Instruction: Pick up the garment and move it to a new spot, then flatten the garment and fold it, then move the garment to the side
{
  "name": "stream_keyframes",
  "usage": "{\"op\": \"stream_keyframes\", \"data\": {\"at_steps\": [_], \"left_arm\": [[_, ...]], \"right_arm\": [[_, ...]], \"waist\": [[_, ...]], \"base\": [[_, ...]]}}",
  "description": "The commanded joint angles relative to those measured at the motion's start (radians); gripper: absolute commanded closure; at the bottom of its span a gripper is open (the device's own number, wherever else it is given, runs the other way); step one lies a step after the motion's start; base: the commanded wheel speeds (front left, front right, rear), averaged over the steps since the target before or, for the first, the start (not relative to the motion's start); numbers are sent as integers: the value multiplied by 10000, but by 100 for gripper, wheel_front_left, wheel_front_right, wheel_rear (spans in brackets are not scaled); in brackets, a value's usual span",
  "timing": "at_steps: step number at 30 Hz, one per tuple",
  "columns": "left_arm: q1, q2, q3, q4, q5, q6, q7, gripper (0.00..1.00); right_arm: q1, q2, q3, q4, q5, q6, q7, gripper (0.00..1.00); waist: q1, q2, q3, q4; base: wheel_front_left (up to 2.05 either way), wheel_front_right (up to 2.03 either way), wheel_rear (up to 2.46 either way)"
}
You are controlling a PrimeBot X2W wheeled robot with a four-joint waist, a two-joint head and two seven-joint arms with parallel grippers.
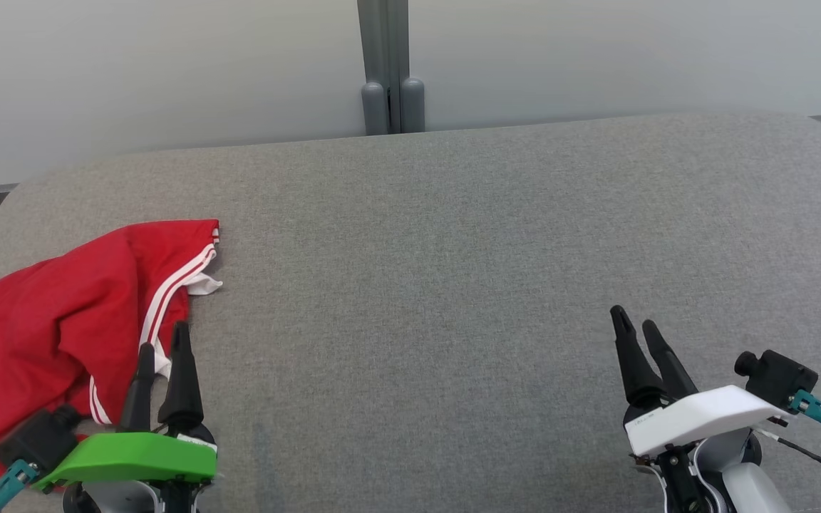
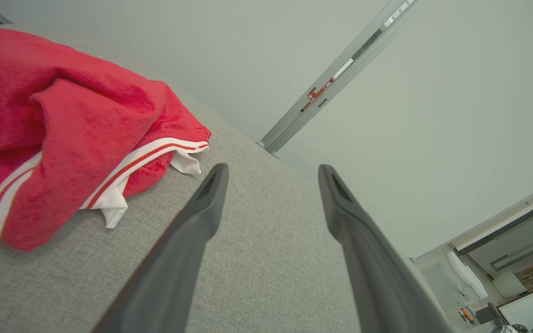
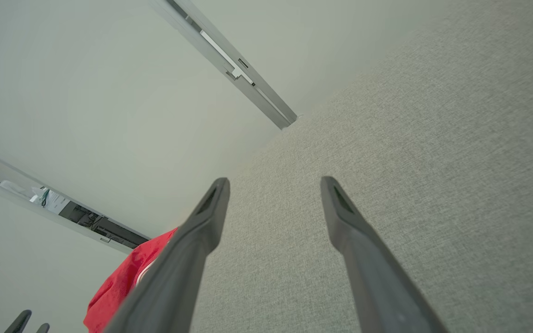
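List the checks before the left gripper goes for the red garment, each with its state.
1. Left gripper open, nothing between fingers: ok.
2. Right gripper open, away from the cloth: ok.
3. Red garment beside the left gripper: ok.
4. Garment lying flat: not ok, bunched.
5. Grey surface offering room for a new spot: ok.
6. Garment wholly on the surface: cannot tell, cut off at head view's edge.

A broad grey fabric-covered surface [image 1: 453,249] with rounded far corners carries a crumpled red garment [image 1: 47,320], white-striped, lying at its left edge.
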Motion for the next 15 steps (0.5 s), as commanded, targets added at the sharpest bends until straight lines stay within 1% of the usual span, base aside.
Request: {"op": "stream_keyframes", "data": {"at_steps": [1, 15], "left_arm": [[-28, 77, -33, -181, 366, 46, -111, 0], [137, 89, -321, -424, 2056, 130, -519, 0]], "right_arm": [[-60, -58, 92, -198, -323, 4, -139, 0], [40, -69, 515, -349, -1947, 6, -545, 0]], "waist": [[0, 0, 1, -4], [0, 0, -15, -33]], "base": [[0, 0, 0], [0, 0, 0]]}}
